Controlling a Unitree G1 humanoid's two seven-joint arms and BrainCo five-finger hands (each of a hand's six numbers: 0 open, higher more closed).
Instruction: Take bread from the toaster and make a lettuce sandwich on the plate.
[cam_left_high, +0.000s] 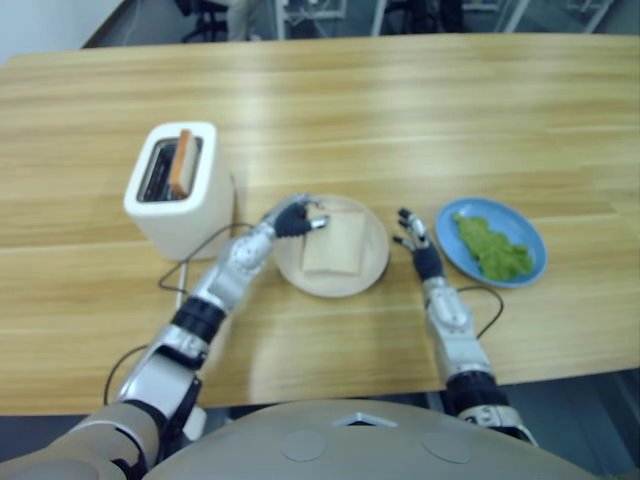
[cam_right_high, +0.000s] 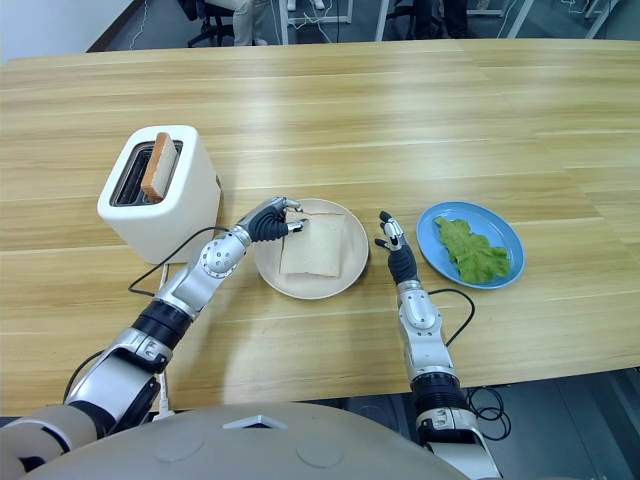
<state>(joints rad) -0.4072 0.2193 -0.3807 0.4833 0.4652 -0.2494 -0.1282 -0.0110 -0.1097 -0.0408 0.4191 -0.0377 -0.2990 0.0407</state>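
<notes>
A white toaster (cam_right_high: 160, 195) stands at the left with one slice of bread (cam_right_high: 159, 166) sticking up from a slot. To its right, a beige plate (cam_right_high: 345, 282) holds one flat slice of bread (cam_right_high: 314, 246). My left hand (cam_right_high: 270, 220) hovers over the plate's left rim, fingers curled, holding the slice by its edge. My right hand (cam_right_high: 395, 250) sits between the beige plate and a blue plate (cam_right_high: 505, 240), fingers spread and empty. A lettuce leaf (cam_right_high: 468, 250) lies on the blue plate.
The toaster's white cable (cam_right_high: 178, 262) runs across the table toward the front edge. A second cable (cam_right_high: 462, 310) loops near my right forearm. Chairs and table legs stand beyond the table's far edge.
</notes>
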